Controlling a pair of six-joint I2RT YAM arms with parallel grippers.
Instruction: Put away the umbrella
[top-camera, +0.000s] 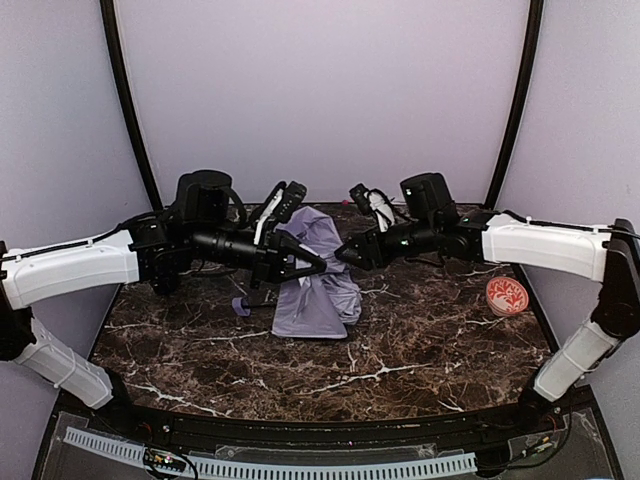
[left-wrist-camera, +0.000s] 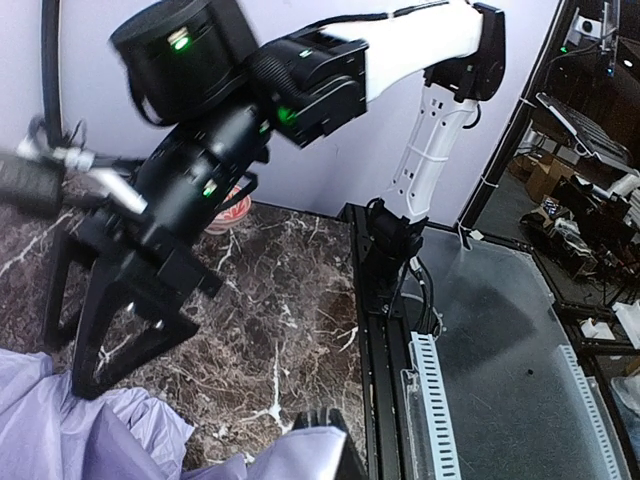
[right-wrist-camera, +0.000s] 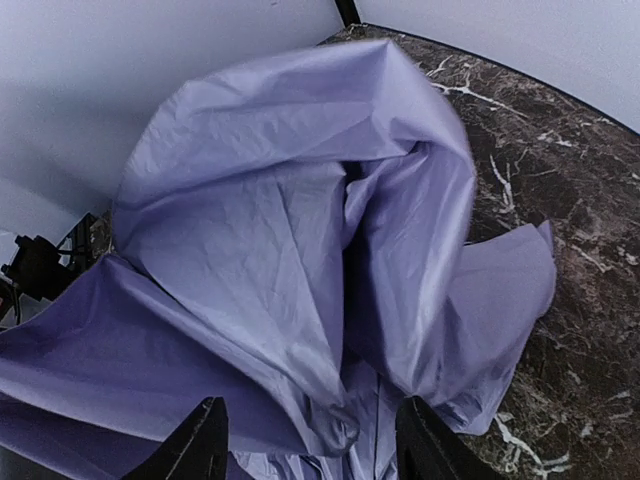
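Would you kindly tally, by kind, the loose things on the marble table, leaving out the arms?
umbrella: 1
red-and-white disc: 1
Total: 2

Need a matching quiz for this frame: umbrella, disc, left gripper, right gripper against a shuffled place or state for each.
Things:
1 umbrella
2 disc
3 left gripper
4 right gripper

Place or state:
A jaws open
B near the right edge of the table
C jaws shut on fabric
D lavender, bunched mid-table

Pairs: 1-D, 2-B, 3-C, 4-A
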